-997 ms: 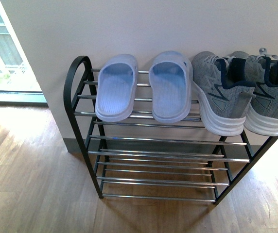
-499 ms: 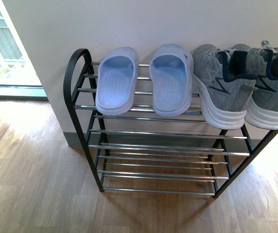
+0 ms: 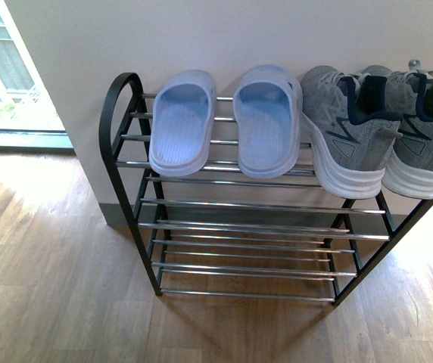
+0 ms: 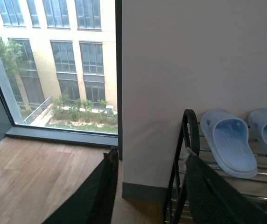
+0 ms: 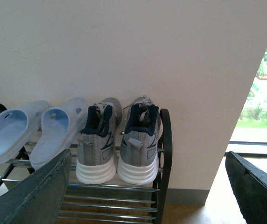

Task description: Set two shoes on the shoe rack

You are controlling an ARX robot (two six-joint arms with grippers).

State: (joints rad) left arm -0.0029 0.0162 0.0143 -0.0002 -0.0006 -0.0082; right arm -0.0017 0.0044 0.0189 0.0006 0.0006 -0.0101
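Bare wood floor spreads wide in front of the shoe rack, which stands against a pale wall with its lower chrome tiers holding nothing. In the wrist views, the left gripper shows two dark fingers spread moderately apart with nothing between them, hanging short of the rack's curved left post; the right gripper has its fingers set far apart, also holding nothing, well back from the shelves. On the top tier lie four shoes in a row, long axes running front to back across the bars. The two pale blue slides sit on the left, soles down, heels toward the room and closed toes toward the wall, their heels jutting past the front bar. Just beside them on the right, the grey sneakers point toes to the wall, white-soled heels overhanging the front edge. The inner sneaker appears to touch the neighbouring slide. The outer sneaker is cut off by the frame edge in the front view, and the rack's right post is only partly seen there. Beyond the rack's left end, a floor-level window looks onto a building and greenery.
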